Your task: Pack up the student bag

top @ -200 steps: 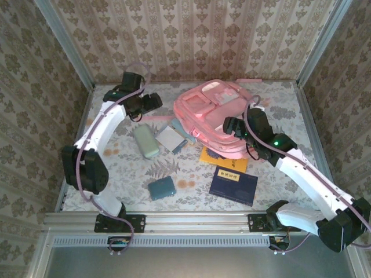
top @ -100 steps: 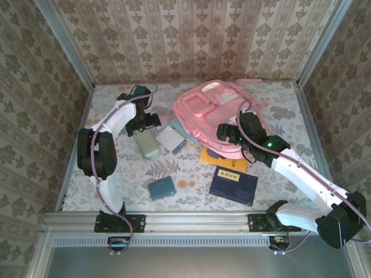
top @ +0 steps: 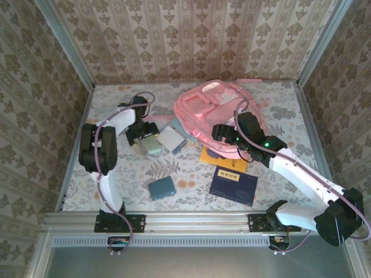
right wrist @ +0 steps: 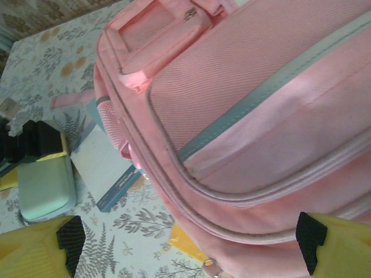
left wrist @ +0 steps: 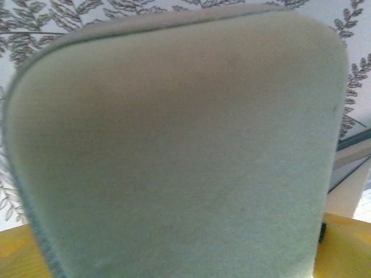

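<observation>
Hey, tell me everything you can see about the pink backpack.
The pink backpack is soft woven fabric, with paler pink front pockets, a grey-green trim stripe and a zipper pull on the small top pocket. It lies flat, front up, far back on the table. A white notebook sits at its left side; the open right gripper hangs over its near edge.

There's the left gripper over the green case, left of centre; the right gripper hovers at the lower edge of the bag.

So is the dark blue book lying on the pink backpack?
No, the dark blue book lies flat on the table, apart from the backpack.
</observation>
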You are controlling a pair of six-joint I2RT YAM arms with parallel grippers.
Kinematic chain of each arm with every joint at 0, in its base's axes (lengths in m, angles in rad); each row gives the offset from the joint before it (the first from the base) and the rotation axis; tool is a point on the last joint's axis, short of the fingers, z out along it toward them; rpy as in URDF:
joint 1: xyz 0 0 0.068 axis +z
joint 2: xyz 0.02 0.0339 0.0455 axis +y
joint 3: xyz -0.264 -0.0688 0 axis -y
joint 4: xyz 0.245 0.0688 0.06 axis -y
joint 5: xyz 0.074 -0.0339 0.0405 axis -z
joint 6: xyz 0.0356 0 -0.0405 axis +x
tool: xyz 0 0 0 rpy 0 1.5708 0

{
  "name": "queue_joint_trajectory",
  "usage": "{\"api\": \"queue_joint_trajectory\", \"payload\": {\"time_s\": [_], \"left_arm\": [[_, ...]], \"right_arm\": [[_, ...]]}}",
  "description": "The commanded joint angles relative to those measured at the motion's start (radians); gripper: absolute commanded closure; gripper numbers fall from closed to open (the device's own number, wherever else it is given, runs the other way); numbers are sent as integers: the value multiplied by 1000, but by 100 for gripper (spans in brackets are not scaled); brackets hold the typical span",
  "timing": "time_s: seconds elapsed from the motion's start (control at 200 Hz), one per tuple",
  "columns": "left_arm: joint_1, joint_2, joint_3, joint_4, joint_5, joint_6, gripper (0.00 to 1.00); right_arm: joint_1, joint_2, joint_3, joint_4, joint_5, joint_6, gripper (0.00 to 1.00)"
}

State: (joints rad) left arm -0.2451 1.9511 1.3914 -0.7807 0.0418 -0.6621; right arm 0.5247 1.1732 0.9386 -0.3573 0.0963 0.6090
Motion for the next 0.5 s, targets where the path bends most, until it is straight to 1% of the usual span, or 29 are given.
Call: {"api": "queue_joint_trajectory", "payload": {"time_s": [0.0, 0.07, 0.145, 0.215, 0.35, 0.4, 0.495], "left_arm": [[11, -7, -13, 15, 45, -38, 13], [17, -50, -35, 26, 57, -62, 20], [17, -102, -60, 34, 78, -98, 27], [14, -151, -77, 43, 122, -139, 31], [-12, -246, -106, 57, 184, -222, 34], [-31, -283, -119, 65, 197, -251, 35], [-69, -349, -142, 84, 209, -304, 35]], "right_arm": [[24, 26, -1, 42, -87, 8, 5], [43, 41, 5, 61, -124, 7, 5], [61, 67, -4, 110, -201, 30, 6], [89, 108, -5, 156, -263, 55, 6], [158, 210, 31, 219, -324, 82, 4], [167, 277, 40, 261, -373, 124, 2], [170, 345, 38, 380, -455, 237, 0]]}}
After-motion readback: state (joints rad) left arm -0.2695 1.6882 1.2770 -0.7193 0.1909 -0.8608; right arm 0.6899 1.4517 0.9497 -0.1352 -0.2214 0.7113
